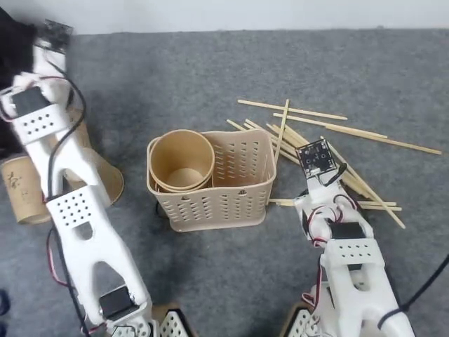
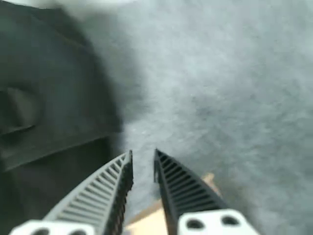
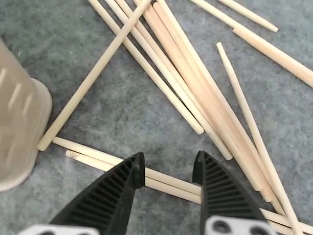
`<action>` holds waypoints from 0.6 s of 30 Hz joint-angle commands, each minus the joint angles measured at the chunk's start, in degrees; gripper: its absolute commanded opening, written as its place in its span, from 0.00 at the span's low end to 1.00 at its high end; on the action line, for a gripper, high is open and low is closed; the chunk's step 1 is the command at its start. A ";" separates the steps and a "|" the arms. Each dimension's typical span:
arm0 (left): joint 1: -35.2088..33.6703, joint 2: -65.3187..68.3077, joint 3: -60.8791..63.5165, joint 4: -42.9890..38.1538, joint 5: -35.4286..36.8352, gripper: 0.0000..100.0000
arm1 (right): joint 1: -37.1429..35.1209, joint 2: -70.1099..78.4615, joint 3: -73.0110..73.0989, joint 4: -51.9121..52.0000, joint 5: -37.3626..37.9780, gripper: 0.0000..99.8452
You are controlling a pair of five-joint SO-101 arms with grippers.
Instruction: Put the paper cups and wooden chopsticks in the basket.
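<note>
Two chopsticks are lying just under the right gripper, its jaws standing half open, empty. Left gripper, barely parted, is holding nothing. Nested cups are sitting in basket on grey carpet.

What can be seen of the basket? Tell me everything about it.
The basket is beige, plastic by its look, rectangular with rounded corners; rows of small slots pierce its walls. It stands upright on the grey carpet at the middle of the high view. Nested paper cups stand in one end of it. One chopstick ends right at its foot.
</note>
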 commanded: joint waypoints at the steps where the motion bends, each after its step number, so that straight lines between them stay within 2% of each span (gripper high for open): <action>1: -0.18 -4.57 1.80 -3.96 0.35 0.12 | -0.40 -0.40 -0.35 -0.92 1.05 0.18; 6: -0.79 -4.57 9.54 -11.96 -0.09 0.13 | -0.40 -0.40 -0.35 -0.92 1.05 0.18; 10: -0.70 -4.66 15.34 -13.36 -6.68 0.13 | -0.40 -0.40 -0.35 -0.92 1.05 0.18; 14: -0.62 -4.75 17.98 -11.60 -8.79 0.13 | -0.40 -0.40 -0.35 -1.01 1.05 0.18; 18: 0.97 -5.27 17.36 -5.45 -12.57 0.12 | -0.40 -0.40 -0.35 -1.01 1.05 0.18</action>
